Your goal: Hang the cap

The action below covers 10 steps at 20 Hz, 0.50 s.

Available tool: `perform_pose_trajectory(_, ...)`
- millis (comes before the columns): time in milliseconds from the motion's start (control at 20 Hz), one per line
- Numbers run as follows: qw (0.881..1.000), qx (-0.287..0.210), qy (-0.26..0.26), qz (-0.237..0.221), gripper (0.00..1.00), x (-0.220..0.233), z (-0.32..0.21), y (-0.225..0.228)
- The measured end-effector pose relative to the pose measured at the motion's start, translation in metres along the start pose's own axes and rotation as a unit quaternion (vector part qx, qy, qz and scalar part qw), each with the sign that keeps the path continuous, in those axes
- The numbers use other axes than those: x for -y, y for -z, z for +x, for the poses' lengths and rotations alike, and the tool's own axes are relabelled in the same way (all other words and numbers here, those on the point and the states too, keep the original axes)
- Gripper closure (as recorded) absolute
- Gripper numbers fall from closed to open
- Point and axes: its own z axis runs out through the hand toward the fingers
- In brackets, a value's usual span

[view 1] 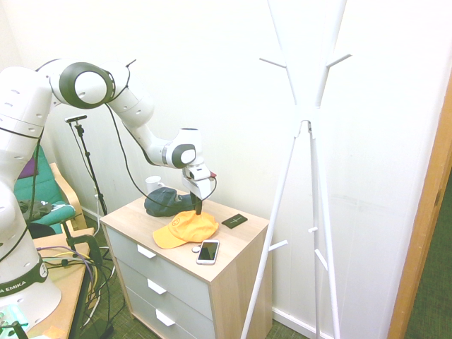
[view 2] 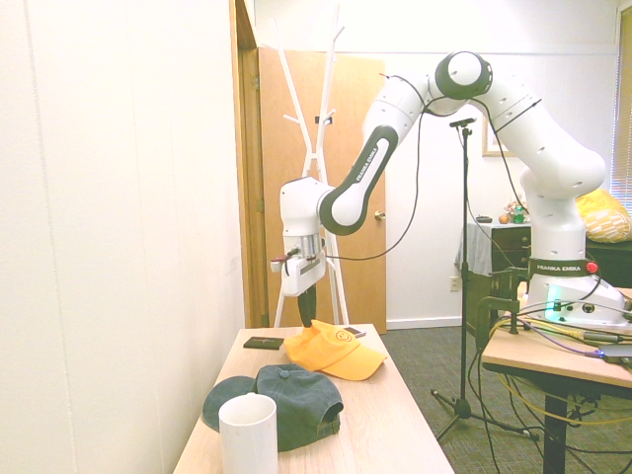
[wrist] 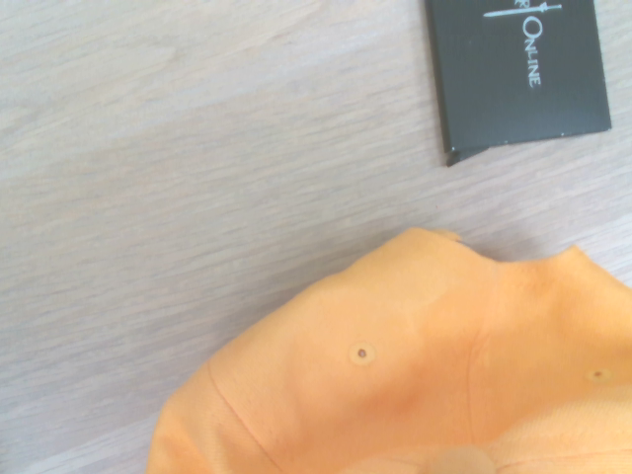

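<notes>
Now the yellow cap point(view 1: 185, 227) lay on the wooden dresser top point(view 1: 244, 236), just beside a dark cap point(view 2: 286, 393). The gripper point(view 1: 200, 209) pointed down at its crown's back edge; finger gap unclear, grip not confirmed. Soft, light fabric, likely to sag; the stiffer brim or back seam looked safest.

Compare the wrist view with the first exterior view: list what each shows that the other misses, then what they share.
Only the wrist view: white lettering on the black card and stitched eyelets on the yellow-orange cap.

Only the first exterior view: the claw down at the cap's crown, the dark navy cap, a white mug, a phone, the coat rack and the drawers.

Both: the yellow-orange cap, the black card and the wooden dresser top.
</notes>
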Motion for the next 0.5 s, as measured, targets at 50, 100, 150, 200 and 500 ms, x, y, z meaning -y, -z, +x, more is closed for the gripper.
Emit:
perform_pose_trajectory(50, 1.000, 0.000, 0.000, 0.000, 1.00, -0.001, 0.000, -0.001)
perform_pose_trajectory(100, 1.000, 0.000, 0.000, 0.000, 1.00, -0.001, 0.000, -0.002)
perform_pose_trajectory(150, 1.000, 0.000, -0.001, -0.001, 1.00, -0.002, 0.001, -0.002)
perform_pose_trajectory(200, 1.000, 0.000, -0.001, -0.001, 1.00, -0.003, 0.001, -0.003)
perform_pose_trajectory(500, 1.000, -0.014, 0.004, 0.003, 1.00, -0.004, 0.006, 0.014)
